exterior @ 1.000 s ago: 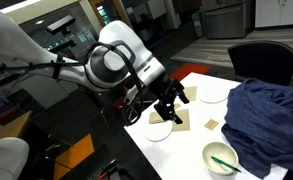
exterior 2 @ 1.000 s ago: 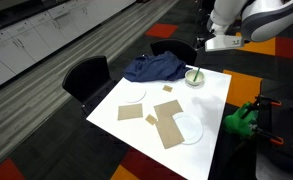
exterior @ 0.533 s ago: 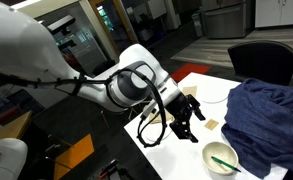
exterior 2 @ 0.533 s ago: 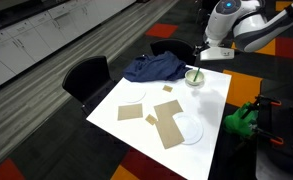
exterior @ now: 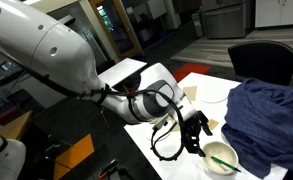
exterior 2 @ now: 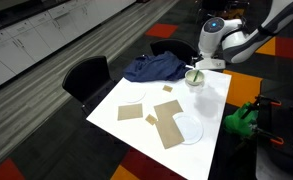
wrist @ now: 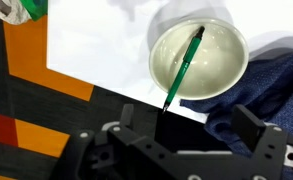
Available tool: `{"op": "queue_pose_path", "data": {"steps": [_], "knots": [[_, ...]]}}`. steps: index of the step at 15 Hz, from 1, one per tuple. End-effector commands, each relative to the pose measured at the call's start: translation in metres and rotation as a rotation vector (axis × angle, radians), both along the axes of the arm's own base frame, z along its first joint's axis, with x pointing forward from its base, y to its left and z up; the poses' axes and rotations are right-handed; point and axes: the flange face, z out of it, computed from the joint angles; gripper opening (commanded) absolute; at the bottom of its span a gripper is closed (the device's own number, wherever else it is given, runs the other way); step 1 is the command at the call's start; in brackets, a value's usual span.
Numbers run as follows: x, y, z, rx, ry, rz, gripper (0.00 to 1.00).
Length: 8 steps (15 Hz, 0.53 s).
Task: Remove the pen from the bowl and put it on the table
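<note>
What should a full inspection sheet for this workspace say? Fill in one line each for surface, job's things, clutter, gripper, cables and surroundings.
Surface: white table, rectangular.
Job's things: green pen lies slanted in the cream bowl, one end sticking out over the rim; the bowl stands near the table edge, beside the cloth.
Clutter: dark blue cloth, two white plates, tan squares.
Gripper: gripper open, close to the bowl, holding nothing.
Cables: black cable loop hangs by the wrist.
Surroundings: black chairs at the table, carpet with orange and red patches, green object beside the table.
</note>
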Motion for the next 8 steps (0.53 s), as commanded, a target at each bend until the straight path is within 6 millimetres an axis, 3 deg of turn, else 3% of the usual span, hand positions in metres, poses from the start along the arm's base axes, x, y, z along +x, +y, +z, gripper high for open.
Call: {"op": "queue_pose_path", "data": {"steps": [1,8], "knots": [[0.0020,-0.0016,-0.0063,0.007,0.008,-0.014,1.00],[0.0047,-0.0042,-0.0121,0.000,0.017,-0.082,1.00]]}}
